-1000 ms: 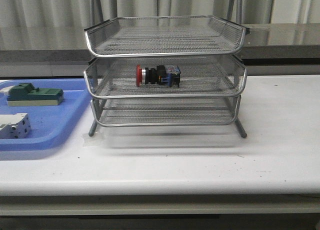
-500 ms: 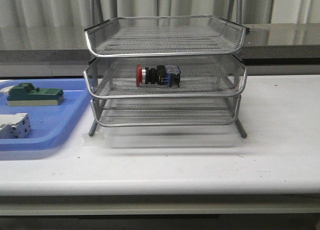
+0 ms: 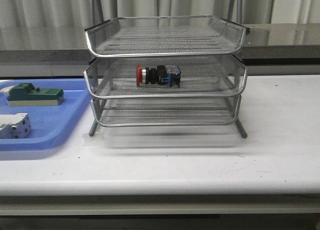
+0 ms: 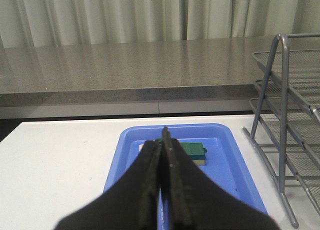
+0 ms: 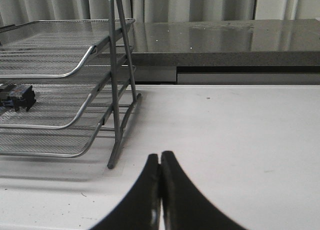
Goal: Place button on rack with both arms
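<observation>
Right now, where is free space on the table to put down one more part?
The white table is bare right of the rack and along the front edge before it. The rack's top and bottom tiers hold nothing; the middle holds the button. The blue tray is crowded at its left by a green part and a white part.

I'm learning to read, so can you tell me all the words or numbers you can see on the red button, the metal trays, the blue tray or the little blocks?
No text can be read in any view.
Button: any marking is too small and blurred to read.
Green block and white block on the blue tray: no readable label.
Rack: bare wire mesh, no signs.
</observation>
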You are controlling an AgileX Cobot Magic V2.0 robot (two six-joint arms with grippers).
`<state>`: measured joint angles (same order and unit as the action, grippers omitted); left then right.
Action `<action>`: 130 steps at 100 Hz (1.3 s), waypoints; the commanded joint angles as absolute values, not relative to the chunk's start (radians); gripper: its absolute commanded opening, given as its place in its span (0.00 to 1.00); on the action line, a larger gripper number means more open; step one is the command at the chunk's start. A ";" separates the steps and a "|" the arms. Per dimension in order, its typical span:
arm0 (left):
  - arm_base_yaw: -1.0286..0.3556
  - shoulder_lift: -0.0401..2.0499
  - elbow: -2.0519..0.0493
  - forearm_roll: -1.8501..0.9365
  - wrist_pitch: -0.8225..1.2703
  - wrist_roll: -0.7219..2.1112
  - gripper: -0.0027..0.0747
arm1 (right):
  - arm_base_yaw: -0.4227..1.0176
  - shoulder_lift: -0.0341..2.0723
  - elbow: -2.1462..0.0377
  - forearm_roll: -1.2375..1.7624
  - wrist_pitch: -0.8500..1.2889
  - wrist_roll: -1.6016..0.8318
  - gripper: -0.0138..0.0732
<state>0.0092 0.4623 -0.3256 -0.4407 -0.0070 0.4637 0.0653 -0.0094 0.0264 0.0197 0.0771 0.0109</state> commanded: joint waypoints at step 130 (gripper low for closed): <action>0.010 0.180 -0.143 0.043 -0.038 -0.028 0.01 | 0.061 -0.026 0.010 0.022 -0.010 0.011 0.08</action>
<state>0.0092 0.2353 -0.1716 0.0251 0.0396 0.0318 0.0653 -0.0094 0.0264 0.0197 0.0771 0.0129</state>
